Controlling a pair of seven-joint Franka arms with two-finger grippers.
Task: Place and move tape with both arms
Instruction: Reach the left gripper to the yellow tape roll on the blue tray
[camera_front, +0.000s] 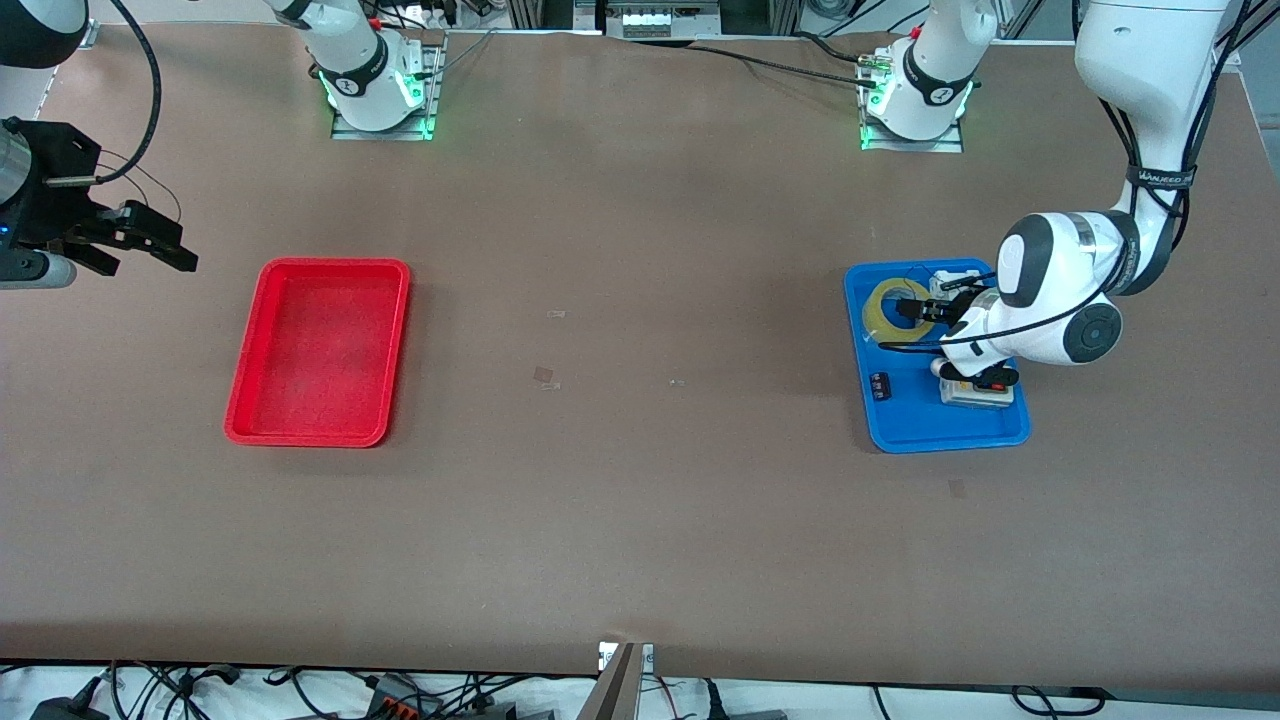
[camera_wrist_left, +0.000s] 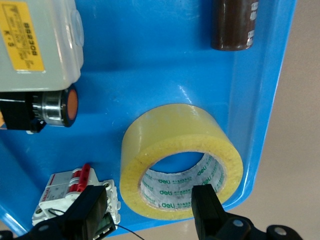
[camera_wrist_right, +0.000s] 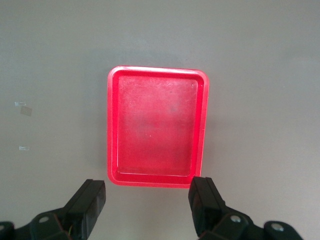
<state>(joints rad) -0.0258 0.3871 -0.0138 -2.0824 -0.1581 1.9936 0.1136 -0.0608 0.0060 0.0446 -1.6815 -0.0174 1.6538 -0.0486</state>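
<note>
while the tape (camera_wrist_left: 180, 162) lies flat in the blue tray (camera_front: 905, 425), the left gripper (camera_wrist_left: 150, 212) hangs open directly over it, one finger above the hole; the right gripper (camera_front: 140, 240) waits open beside the red tray (camera_front: 245, 420).

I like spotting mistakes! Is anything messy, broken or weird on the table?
Nothing stands out. The tape lies flat in the blue tray, the open left pincer above its wall. The red tray sits square; the open right pincer waits.

The translucent yellow ring-shaped tape roll (camera_wrist_left: 181, 161) lay flat in the blue plastic tray (camera_wrist_left: 150, 55). The left gripper (camera_wrist_left: 150, 210) was spread, one black finger (camera_wrist_left: 206, 205) above the roll's hole.
</note>
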